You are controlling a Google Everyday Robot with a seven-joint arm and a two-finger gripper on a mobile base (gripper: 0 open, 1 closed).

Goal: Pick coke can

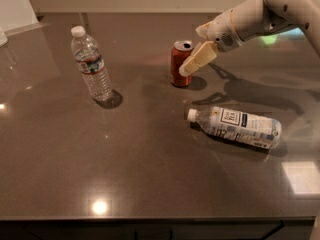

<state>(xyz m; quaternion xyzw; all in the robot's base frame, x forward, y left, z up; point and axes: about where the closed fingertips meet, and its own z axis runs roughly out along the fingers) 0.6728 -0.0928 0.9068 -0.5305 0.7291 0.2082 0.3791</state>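
Note:
The coke can [176, 60] is a small red can with a silver top. It stands upright on the dark countertop [150, 164], near the middle back. My gripper [185, 70] comes in from the upper right on a white arm [250, 21]. Its cream tip overlaps the can's right side in the camera view, at about the can's mid height. I cannot tell whether it touches the can.
A clear water bottle [91, 64] with a white cap stands upright to the left of the can. Another bottle [235, 126] with a white label lies on its side in front of the can, to the right. A wall runs behind the counter.

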